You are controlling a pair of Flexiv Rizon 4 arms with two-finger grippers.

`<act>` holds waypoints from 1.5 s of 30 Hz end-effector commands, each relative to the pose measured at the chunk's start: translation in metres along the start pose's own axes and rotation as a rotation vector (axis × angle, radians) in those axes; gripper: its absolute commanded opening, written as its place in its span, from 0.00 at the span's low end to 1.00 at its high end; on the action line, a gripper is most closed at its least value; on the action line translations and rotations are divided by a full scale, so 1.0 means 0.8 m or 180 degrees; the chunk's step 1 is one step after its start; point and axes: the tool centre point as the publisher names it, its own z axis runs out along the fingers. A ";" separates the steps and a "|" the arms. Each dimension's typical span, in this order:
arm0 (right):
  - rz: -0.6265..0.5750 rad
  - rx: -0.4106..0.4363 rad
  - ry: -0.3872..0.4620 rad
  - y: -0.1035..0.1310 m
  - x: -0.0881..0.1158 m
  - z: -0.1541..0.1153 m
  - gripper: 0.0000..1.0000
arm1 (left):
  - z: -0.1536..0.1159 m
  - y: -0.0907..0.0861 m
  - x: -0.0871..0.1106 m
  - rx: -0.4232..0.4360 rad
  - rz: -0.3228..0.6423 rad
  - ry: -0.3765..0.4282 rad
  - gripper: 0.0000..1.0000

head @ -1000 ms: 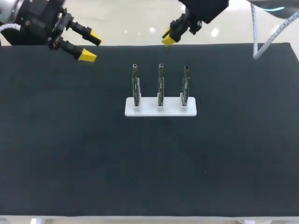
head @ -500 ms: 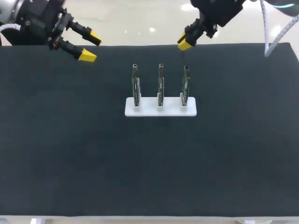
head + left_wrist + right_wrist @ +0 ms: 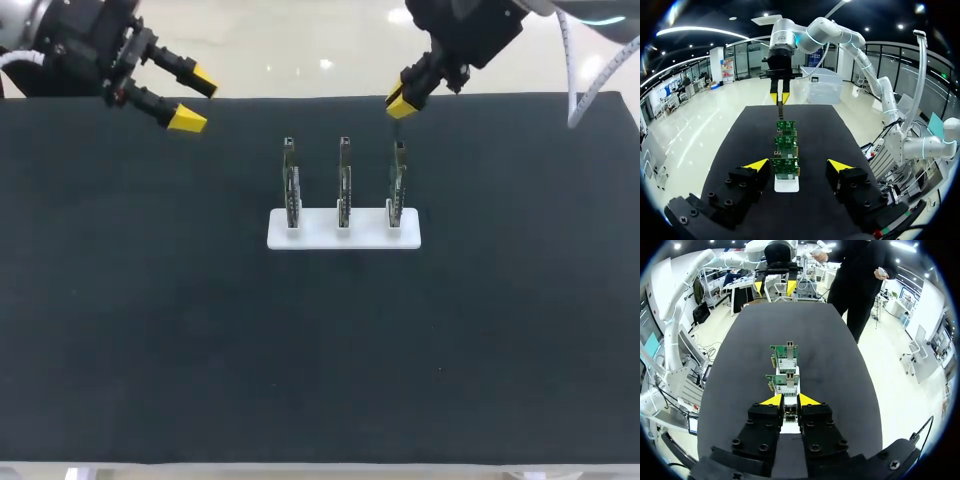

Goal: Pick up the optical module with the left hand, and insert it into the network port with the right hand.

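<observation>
My right claw (image 3: pixel 402 100), upper centre-right in the frame, is closed on the thin optical module (image 3: pixel 780 107), near the top of the rightmost of three upright boards (image 3: pixel 397 183) in a white holder (image 3: pixel 343 237). My left claw (image 3: pixel 196 100), upper left, is spread open.

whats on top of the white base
Three circuit boards stand upright in a row on the white base. Their bottom edges sit in its slots, hidden from view.

Three circuit boards (image 3: pixel 344 185) stand side by side in a holder (image 3: pixel 344 232) mid-table (image 3: pixel 150 300). My right gripper (image 3: pixel 397 100), pinching the optical module (image 3: pixel 790 413), hangs behind the rightmost board; my left gripper (image 3: pixel 195 99) is at the far left corner.
</observation>
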 end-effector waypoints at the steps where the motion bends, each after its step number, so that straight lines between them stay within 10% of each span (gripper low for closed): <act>1: 0.0005 -0.0008 -0.0015 0.000 0.003 0.002 0.00 | 0.000 0.001 0.000 0.0006 -0.0003 0.0011 1.00; 45: -0.0045 -0.0006 -0.0008 0.001 0.016 0.009 0.00 | 0.000 0.001 0.000 0.0006 -0.0003 0.0011 1.00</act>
